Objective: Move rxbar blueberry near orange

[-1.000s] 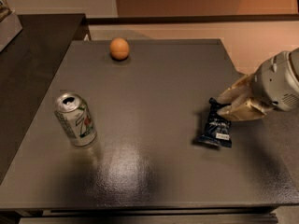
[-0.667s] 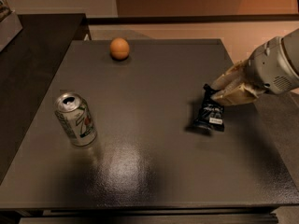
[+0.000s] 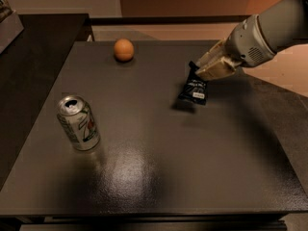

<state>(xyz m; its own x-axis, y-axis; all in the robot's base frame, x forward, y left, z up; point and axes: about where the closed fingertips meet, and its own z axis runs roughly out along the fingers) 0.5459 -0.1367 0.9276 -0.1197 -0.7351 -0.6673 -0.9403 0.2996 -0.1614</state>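
The rxbar blueberry (image 3: 193, 89), a dark navy wrapper with white print, hangs from its upper crimped end in the right half of the view. It tilts so that its lower end points down and slightly left. A dark shadow (image 3: 184, 107) lies on the surface (image 3: 159, 172) just below and to the left of it, and the bar appears to be lifted clear of the surface.

The claw (image 3: 204, 71) is clenched on the bar's top end, its pale beige fingers (image 3: 215, 67) pinching the wrapper from the right. The grey and white arm (image 3: 269, 28) reaches in from the upper right corner, passing above the surface's right edge.

The orange (image 3: 123, 50) sits up and to the left of the bar, well apart from it and close to the far edge of the surface. The stretch of dark surface between the bar and the orange is bare.

A silver soda can (image 3: 78, 123) stands upright, tab end up, near the left edge and nearer the camera, well apart from both the bar and the orange.

The surface is a dark, slightly glossy square top. Its front half shows a wide open area with a soft light reflection. Its near edge runs along the bottom of the view, and a darker counter (image 3: 33, 57) lies beyond its left edge.
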